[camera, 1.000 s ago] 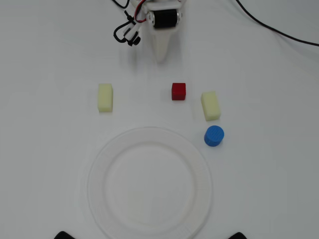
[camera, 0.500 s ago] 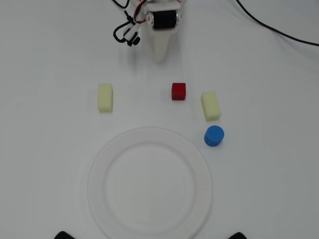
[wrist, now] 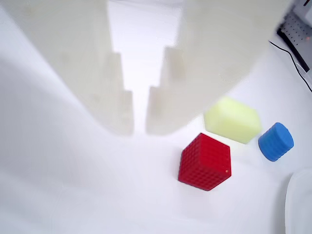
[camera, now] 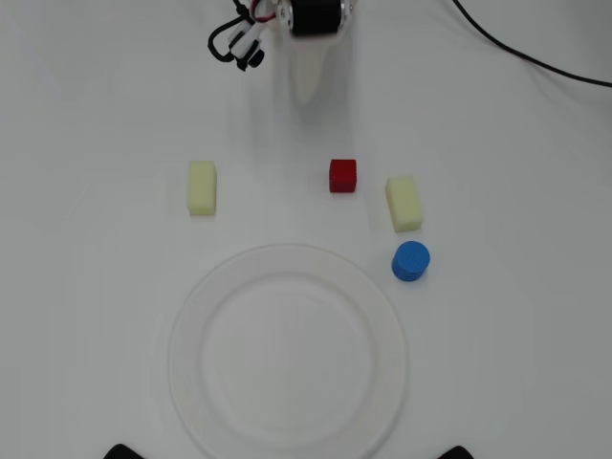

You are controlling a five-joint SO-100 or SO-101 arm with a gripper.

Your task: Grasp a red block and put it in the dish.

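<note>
The red block (wrist: pixel 204 162) lies apart from the empty pincer (wrist: pixel 140 127).

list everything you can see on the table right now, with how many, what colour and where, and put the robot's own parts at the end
red block: one, red, above the dish in the overhead view, right of centre, standing free on the table.
pale yellow blocks: two, pale yellow; one up and left of the dish, one just right of the red block, in the overhead view.
blue cylinder: one, blue, upright, just below the right yellow block and off the dish's upper right rim.
dish: one, white, bottom centre of the overhead view, empty.
black cable: one, black, top right corner.
gripper: one, white, jaws a narrow gap apart, holding nothing, up and left of the red block in the wrist view.
</note>
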